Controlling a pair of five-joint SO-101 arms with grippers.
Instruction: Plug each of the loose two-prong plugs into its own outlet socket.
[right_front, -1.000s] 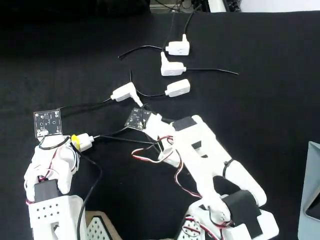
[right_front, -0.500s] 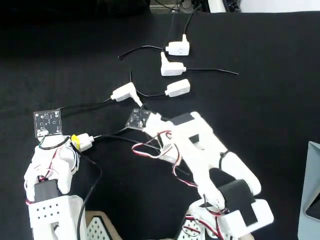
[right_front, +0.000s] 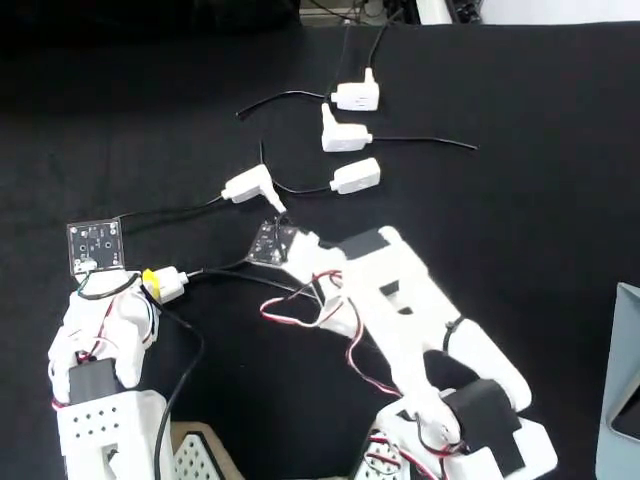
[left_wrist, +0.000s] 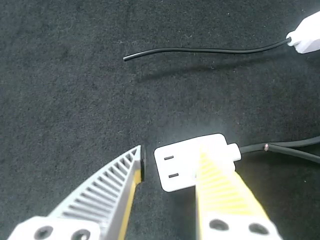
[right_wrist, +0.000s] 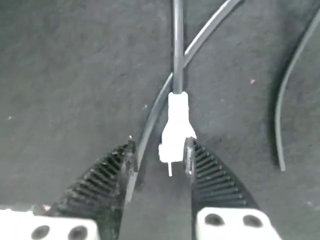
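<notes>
Right gripper (right_wrist: 160, 145): fingers spread, pinching nothing | two-prong plug (right_wrist: 177, 125): between them, against one finger, long axis along fingers, prongs toward wrist | left gripper (left_wrist: 169, 152): fingers spread, outlet socket (left_wrist: 177, 170) between them.

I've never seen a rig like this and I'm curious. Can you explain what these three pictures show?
These are two small white robot arms at a black table. One picture looks down from above; the other two come from a camera on each arm's wrist. On the table lie white plug and socket pieces on black cords. The left gripper is open, its yellow finger over a white socket with two slots. The right gripper is open around a small white plug. Neither looks clamped shut.
</notes>
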